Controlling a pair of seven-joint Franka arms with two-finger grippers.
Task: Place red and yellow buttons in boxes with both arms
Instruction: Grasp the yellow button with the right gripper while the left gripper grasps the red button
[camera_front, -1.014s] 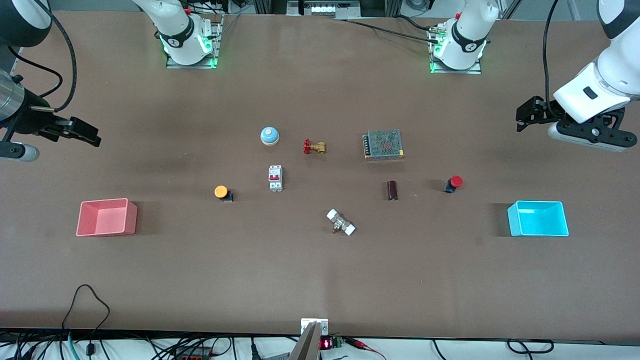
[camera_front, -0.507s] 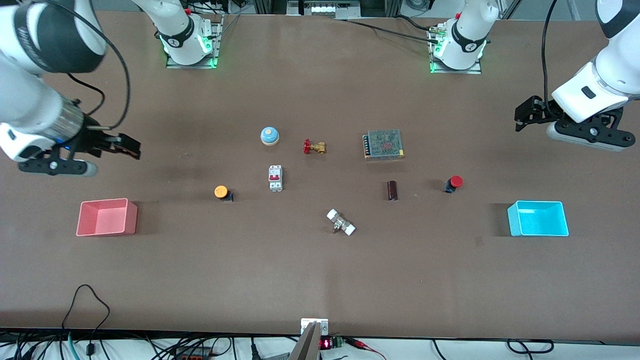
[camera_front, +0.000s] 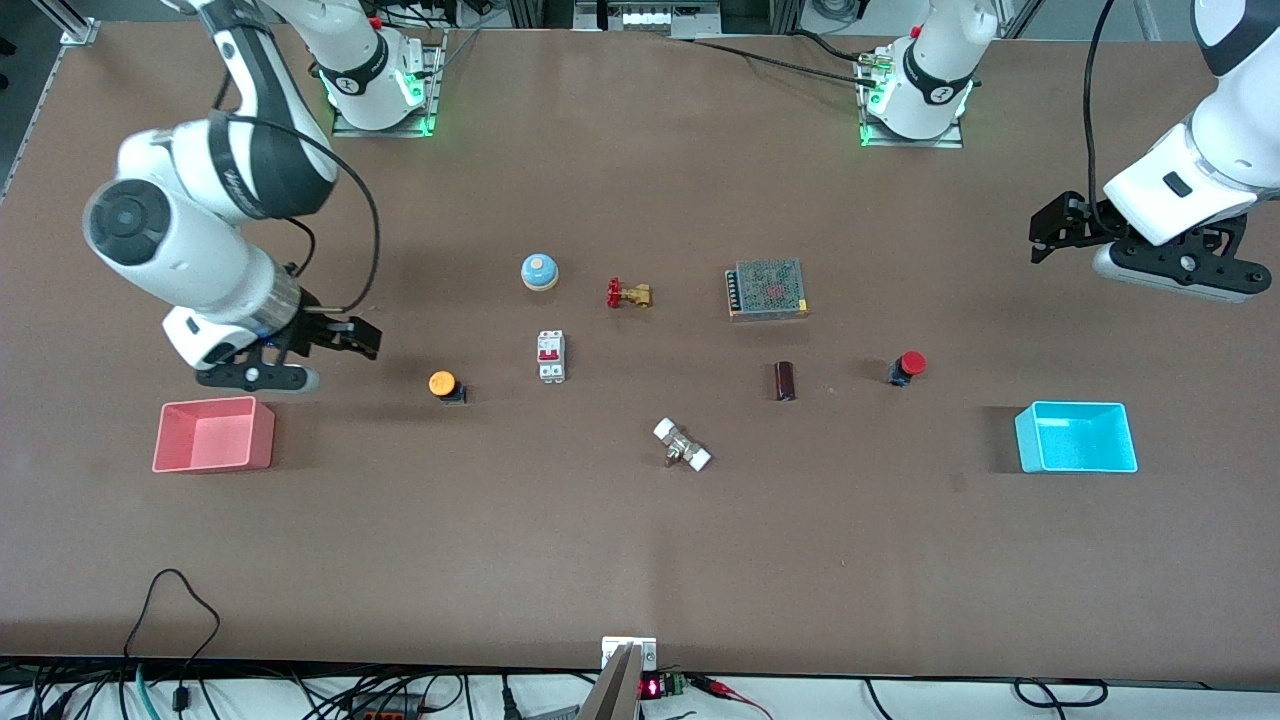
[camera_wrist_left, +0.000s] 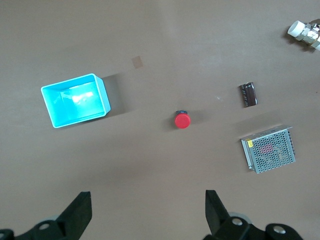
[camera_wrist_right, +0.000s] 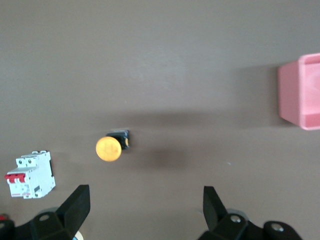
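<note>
The yellow button (camera_front: 443, 384) stands on the table between the pink box (camera_front: 213, 434) and a white breaker; the right wrist view shows the button (camera_wrist_right: 109, 148) and the pink box's corner (camera_wrist_right: 300, 92). My right gripper (camera_front: 362, 340) is open and empty, in the air over the table between the yellow button and the pink box. The red button (camera_front: 908, 366) stands near the cyan box (camera_front: 1077, 437); both show in the left wrist view, button (camera_wrist_left: 182, 120) and box (camera_wrist_left: 75, 100). My left gripper (camera_front: 1044, 234) is open and empty, up over the table's left-arm end.
Mid-table lie a blue-domed bell (camera_front: 539, 271), a brass valve with red handle (camera_front: 628, 294), a white breaker (camera_front: 551, 355), a metal mesh power supply (camera_front: 767, 289), a dark cylinder (camera_front: 785, 380) and a white-ended fitting (camera_front: 682, 445). Cables hang at the table's near edge.
My right arm has swung in from the table's end toward the yellow button, its gripper still well above it. The left gripper has barely moved.
</note>
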